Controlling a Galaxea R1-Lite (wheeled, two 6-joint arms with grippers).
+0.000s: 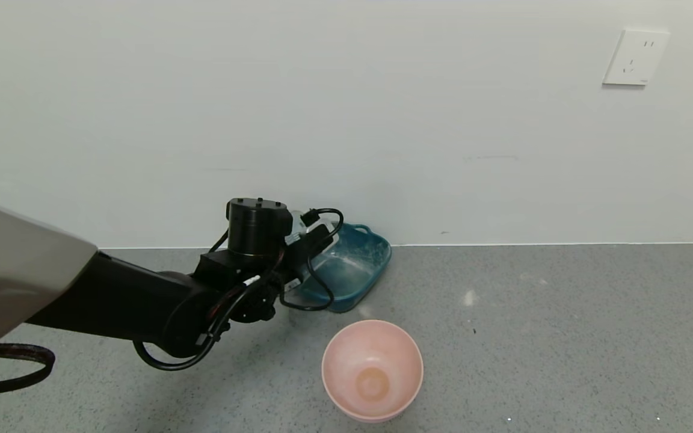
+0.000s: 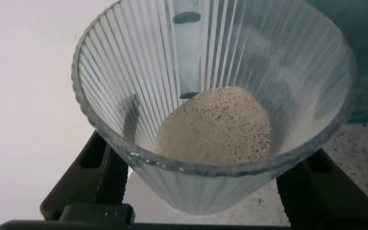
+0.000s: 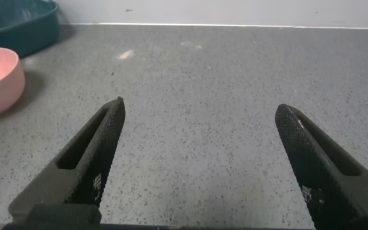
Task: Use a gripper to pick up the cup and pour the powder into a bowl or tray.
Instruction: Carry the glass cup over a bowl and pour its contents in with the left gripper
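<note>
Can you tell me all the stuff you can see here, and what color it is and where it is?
cup: one, see-through pale blue with ribbed sides, held in the left gripper near the teal basin
powder: one small heap, whitish-beige, inside the cup
teal basin: one, dark teal with whitish smears inside, on the table top against the wall
pink bowl: one, pink, round, on the table top nearer the robot than the basin
wall socket: one, white, high on the wall to the right
table top: grey, speckled
left gripper: one, black, shut on the cup
right gripper: one, black, open above bare table top
</note>
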